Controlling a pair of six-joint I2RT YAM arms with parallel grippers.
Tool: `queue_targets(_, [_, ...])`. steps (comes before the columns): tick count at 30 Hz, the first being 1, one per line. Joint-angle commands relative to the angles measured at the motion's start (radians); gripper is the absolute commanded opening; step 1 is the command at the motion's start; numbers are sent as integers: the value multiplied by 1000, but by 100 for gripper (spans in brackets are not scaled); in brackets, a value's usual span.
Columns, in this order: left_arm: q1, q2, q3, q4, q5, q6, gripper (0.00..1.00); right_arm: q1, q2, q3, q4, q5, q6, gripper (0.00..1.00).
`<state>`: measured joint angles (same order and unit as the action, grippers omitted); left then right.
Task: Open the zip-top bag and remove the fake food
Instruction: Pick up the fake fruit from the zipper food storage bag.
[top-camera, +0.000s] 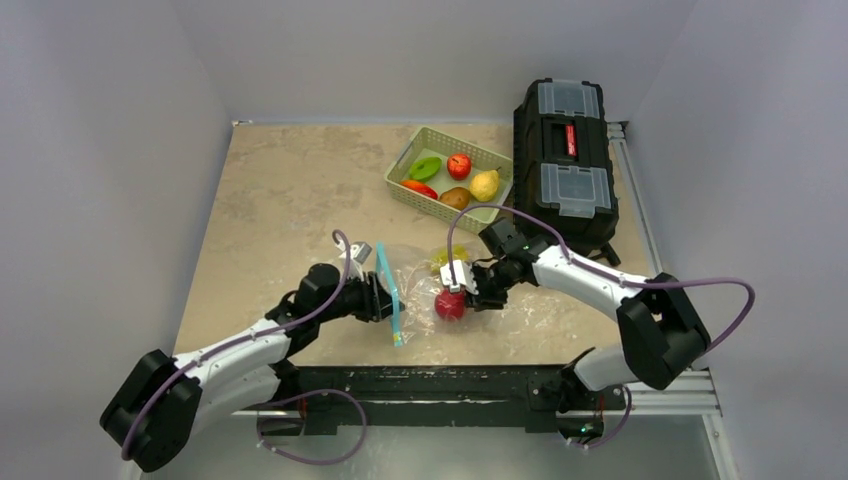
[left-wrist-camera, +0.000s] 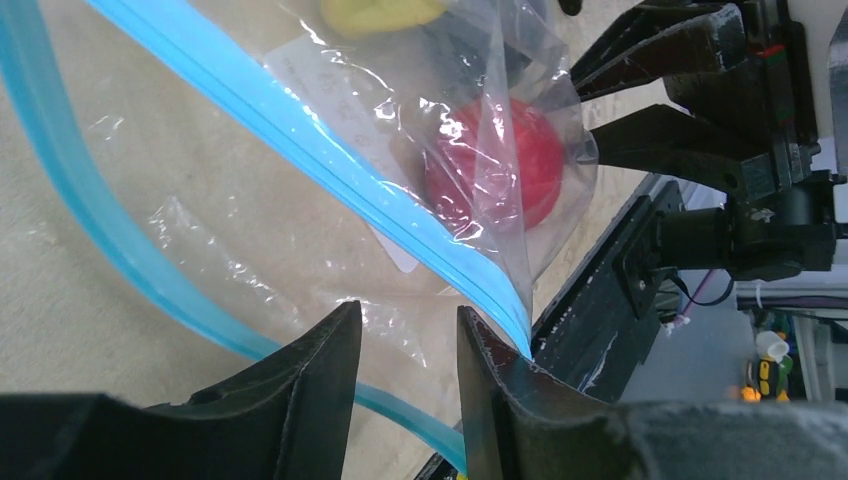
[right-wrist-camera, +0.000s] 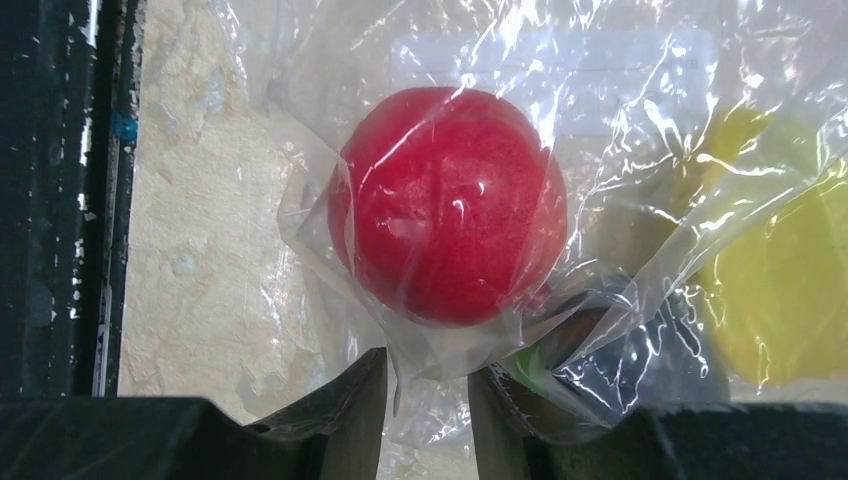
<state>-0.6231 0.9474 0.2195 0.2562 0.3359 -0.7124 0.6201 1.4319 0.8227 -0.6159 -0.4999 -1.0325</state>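
Beige table (top-camera: 280, 200), grey walls (top-camera: 400, 50); zip-top bag (top-camera: 415, 275) low-centre.
Its zip strip (top-camera: 383, 262) runs top-to-bottom, mouth facing left; left gripper (left-wrist-camera: 408, 320) and right gripper (right-wrist-camera: 427, 365), both partly open, are at the bag; fake food (right-wrist-camera: 450, 200) inside.

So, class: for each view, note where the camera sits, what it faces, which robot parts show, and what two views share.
Top external: above, behind both arms, looking down on the table; they show whole, left gripper and right gripper at the zip-top bag.
Left wrist: on the left arm, looks past its fingers at the teal zip strip.
Right wrist: on the right arm, looks past its fingers at the red fruit in the bag.
Shared: all three show that red fruit.
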Motion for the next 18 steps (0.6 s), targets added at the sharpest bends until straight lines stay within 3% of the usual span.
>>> queue_targets(1, [-5, 61, -6, 188, 101, -3, 40, 3, -46, 49, 1, -55, 8, 38])
queue_targets(5, [-8, 146, -5, 269, 147, -6, 46, 28, -45, 44, 16, -44, 15, 42])
queue_targets(12, [-50, 349, 22, 467, 192, -40, 57, 83, 15, 60, 77, 24, 90, 38])
queue_targets(15, [-66, 433, 27, 550, 199, -58, 59, 91, 24, 72, 84, 22, 96, 28])
queue_targets(18, [-74, 471, 28, 606, 205, -76, 61, 92, 49, 100, 74, 6, 103, 12])
